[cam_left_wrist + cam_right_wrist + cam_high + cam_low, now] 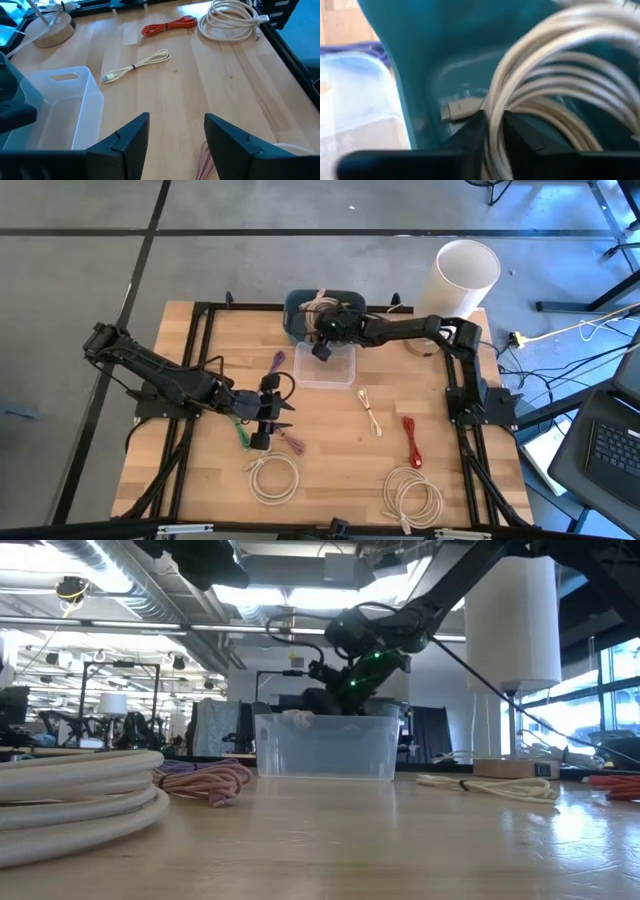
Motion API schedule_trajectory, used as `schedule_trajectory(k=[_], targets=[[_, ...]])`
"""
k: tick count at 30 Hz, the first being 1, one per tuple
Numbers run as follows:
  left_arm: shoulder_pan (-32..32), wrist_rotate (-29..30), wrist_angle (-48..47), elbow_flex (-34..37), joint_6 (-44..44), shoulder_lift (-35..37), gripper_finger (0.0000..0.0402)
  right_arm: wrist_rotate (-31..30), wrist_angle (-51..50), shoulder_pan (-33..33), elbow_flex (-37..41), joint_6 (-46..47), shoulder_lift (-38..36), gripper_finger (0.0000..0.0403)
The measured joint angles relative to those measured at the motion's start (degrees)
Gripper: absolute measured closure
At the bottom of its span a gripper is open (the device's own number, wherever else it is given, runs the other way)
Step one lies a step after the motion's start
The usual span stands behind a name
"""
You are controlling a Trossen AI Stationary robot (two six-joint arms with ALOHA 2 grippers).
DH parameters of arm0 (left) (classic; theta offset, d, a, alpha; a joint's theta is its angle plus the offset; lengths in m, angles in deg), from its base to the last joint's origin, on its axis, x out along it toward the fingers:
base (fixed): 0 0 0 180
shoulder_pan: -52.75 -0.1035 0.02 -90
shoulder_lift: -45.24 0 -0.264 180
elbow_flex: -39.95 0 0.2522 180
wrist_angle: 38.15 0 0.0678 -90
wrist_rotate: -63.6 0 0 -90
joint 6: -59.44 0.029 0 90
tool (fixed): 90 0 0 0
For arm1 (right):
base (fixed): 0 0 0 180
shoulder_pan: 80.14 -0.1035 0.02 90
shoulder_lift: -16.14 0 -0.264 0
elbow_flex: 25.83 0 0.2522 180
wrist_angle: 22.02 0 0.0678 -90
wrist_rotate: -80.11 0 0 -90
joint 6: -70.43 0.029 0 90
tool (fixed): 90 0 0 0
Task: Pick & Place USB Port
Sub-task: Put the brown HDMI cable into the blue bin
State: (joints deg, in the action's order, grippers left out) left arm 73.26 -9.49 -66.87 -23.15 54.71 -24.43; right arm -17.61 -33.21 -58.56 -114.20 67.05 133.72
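Observation:
A coiled white USB cable (555,85) is inside the blue bin (297,308) at the table's far side, with its plug (457,109) low against the bin's wall. My right gripper (492,135) reaches down into that bin (410,60), shut on strands of the coil. A clear plastic container (328,366) stands just in front of the bin. My left gripper (175,145) hovers open above the table left of centre (265,415), nothing between its fingers. My right gripper pinches a few strands of the white coil (492,117) between its two fingers, slanting down from the table's right side into the bin. The rest of the coil (570,60) spreads beyond the fingers inside the bin. Whether it rests on the bin's floor is hidden.
On the table lie a small cream cable (370,412), a red cable (411,440), two white coils (273,477) (412,498), and purple (277,363), green (242,435) and pink (292,442) cables. A white cylinder (465,272) stands at the far right corner.

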Motion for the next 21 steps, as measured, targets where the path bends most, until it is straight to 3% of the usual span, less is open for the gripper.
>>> schedule_trajectory(k=[5, 9, 16, 21], targets=[[0.00, -0.07, -0.04, 0.00, 0.00, 0.00, 0.0217, -0.04, -0.35, -0.42, -1.67, 0.00, 0.02, 0.0240], [0.00, -0.07, -0.23, 0.00, 0.00, 0.00, 0.0217, -0.26, -3.03, -1.06, -4.06, 0.59, 0.00, 0.0209], [0.00, -0.09, -0.66, 0.00, -0.51, 0.00, 0.0217, -8.49, -5.06, -6.17, -8.52, -8.20, -1.72, 0.0227], [0.24, -0.13, -2.40, 0.00, -2.70, 0.02, 0.0217, -13.92, -16.34, -12.34, -11.48, -13.86, -5.44, 0.0256]])
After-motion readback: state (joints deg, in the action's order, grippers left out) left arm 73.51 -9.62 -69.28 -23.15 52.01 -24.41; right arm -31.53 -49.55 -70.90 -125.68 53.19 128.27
